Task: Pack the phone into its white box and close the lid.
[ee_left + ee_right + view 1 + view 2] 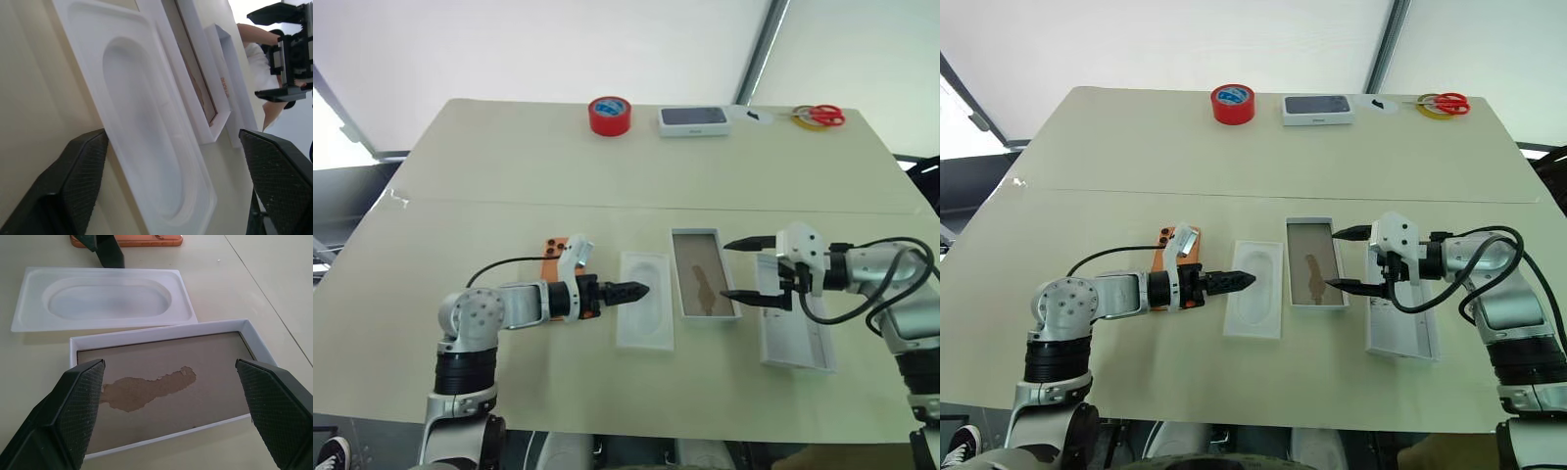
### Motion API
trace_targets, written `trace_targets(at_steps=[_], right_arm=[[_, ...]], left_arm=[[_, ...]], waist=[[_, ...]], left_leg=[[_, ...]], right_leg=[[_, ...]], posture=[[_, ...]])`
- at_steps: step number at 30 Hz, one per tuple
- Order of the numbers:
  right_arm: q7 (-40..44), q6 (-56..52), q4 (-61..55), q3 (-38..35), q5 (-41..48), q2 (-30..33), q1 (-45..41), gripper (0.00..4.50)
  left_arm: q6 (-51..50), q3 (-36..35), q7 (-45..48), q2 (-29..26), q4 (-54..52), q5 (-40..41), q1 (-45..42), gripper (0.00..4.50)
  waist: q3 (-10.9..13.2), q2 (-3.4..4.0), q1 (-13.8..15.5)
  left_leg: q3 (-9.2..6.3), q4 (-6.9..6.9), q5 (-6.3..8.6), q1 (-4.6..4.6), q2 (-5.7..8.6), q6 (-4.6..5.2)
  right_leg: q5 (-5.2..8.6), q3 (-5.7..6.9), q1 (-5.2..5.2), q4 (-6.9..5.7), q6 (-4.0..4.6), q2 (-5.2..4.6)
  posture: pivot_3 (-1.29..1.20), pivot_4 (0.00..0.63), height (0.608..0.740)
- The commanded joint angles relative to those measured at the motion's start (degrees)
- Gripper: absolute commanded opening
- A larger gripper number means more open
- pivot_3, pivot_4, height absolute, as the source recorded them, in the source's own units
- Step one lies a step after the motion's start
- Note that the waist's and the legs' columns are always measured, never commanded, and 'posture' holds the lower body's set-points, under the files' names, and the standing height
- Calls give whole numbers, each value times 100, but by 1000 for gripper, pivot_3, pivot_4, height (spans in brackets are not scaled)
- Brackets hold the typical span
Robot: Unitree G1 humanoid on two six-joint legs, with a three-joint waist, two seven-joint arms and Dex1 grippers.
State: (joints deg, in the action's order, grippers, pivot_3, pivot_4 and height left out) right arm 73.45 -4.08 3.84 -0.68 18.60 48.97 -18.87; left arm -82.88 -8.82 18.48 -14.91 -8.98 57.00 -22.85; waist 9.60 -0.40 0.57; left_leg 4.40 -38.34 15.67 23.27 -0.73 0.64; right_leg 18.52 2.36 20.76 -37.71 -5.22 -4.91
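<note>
Phone (1175,257) flat on table behind left fingers (1234,280), wide over tray (1255,288); right fingers (1350,258) wide, empty.

We see soft, even daylight over the table (509,323), faint shadows, overexposed brightness at the upper edges, and blurred close-up black fingertips (78,176).

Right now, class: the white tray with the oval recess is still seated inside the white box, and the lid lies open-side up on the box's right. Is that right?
Not quite. The tray lies on the table to the left of the white box, not inside it; the right wrist view shows the box's bare brown floor. The lid does lie open-side up on the right.
</note>
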Motion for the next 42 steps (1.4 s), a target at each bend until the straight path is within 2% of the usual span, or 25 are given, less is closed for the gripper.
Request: trace_targets(at_steps=[1, 10, 13, 16, 17, 22, 27, 31, 36, 37, 38, 39, 42], right_arm=[[-28, 123, -48, -134, 21, 4, -84, 4500], [-74, 133, -33, -138, 30, -8, -79, 4500], [-80, 142, -25, -124, 21, -10, -99, 4500], [-78, 137, -31, -123, 21, -3, -99, 4500], [-74, 125, -53, -124, 28, 3, -92, 4500], [-53, -125, -631, -43, 208, -31, 129, 4500], [-156, -471, -1377, 221, 286, -191, 481, 4500], [-201, -325, -1487, 688, -181, -223, 612, 4500], [-124, -149, -1084, 1066, -694, -129, 466, 4500], [-171, -113, -978, 1082, -787, -142, 395, 3924], [-219, -46, -874, 1098, -896, -144, 332, 3692], [-245, 49, -772, 1112, -1005, -134, 277, 3252], [-117, 222, -539, 1115, -1132, -28, 202, 1653]], left_arm=[[-181, 8, 78, -73, 5, 35, 121, 2679], [-204, -21, 161, -117, -52, -33, 175, 2679], [-221, -237, 41, 73, 164, 11, 131, 1781], [-178, -264, -72, 99, 177, -106, 126, 319], [-214, -315, -42, 97, 179, -53, 120, 24], [-558, -1130, -138, 159, 382, 372, 29, 24], [-859, -1649, -226, 163, 465, 609, 43, 24], [-884, -2132, -404, 261, 494, 879, -170, 24], [-447, -2073, -493, 249, 152, 859, -213, 24], [-413, -2050, -507, 246, 126, 870, -198, 0], [-404, -2030, -529, 242, 111, 877, -187, 0], [-403, -2026, -558, 247, 113, 890, -185, 0], [-262, -2039, -610, 309, 80, 917, -164, 0]], waist=[[1, -1, 2], [1, -1, 3], [1, -1, 9], [-1, 0, 15], [-1, 1, 9], [0, 0, -9], [1, -2, -12], [4, -9, 14], [8, -15, 10], [8, -15, 8], [8, -15, 1], [8, -15, -1], [8, -15, 4]], left_leg=[[0, 0, 0, 0, 0, 0], [-1, 1, 0, 0, -1, -1], [-1, 1, 0, 0, 0, -1], [-2, 1, 0, -1, 0, -1], [-2, 1, 0, -4, 0, -1], [-2, 5, -1, -9, -3, -2], [-2, 9, -2, -8, -5, -5], [-4, 9, -2, -6, -5, -6], [-3, 7, -2, -4, -3, -7], [-3, 7, -2, -4, -2, -7], [-3, 8, -2, -4, -2, -7], [-3, 8, -2, -4, -2, -7], [-3, 8, -3, -4, -3, -9]], right_leg=[[0, 0, 0, 0, 0, 0], [0, 0, 0, 2, 0, -1], [0, 0, -1, 3, 0, -2], [0, 0, -3, 3, 0, -2], [0, 0, -6, 3, 0, -2], [0, 0, -7, 4, 1, 0], [0, 0, -5, 5, 0, 2], [0, 0, -5, 6, 0, 0], [0, 0, -3, 6, 0, -1], [0, 0, -3, 6, 0, 0], [0, 0, -3, 7, 0, 0], [0, 0, -3, 7, 0, 0], [0, 0, -2, 7, 0, 2]], posture=[[0, 150, 730], [0, 150, 730], [0, 150, 730], [0, 150, 730], [0, 150, 730], [0, 150, 730], [0, 150, 730], [0, 150, 730], [0, 150, 730], [0, 150, 730], [0, 150, 730], [0, 150, 730], [0, 150, 730]])
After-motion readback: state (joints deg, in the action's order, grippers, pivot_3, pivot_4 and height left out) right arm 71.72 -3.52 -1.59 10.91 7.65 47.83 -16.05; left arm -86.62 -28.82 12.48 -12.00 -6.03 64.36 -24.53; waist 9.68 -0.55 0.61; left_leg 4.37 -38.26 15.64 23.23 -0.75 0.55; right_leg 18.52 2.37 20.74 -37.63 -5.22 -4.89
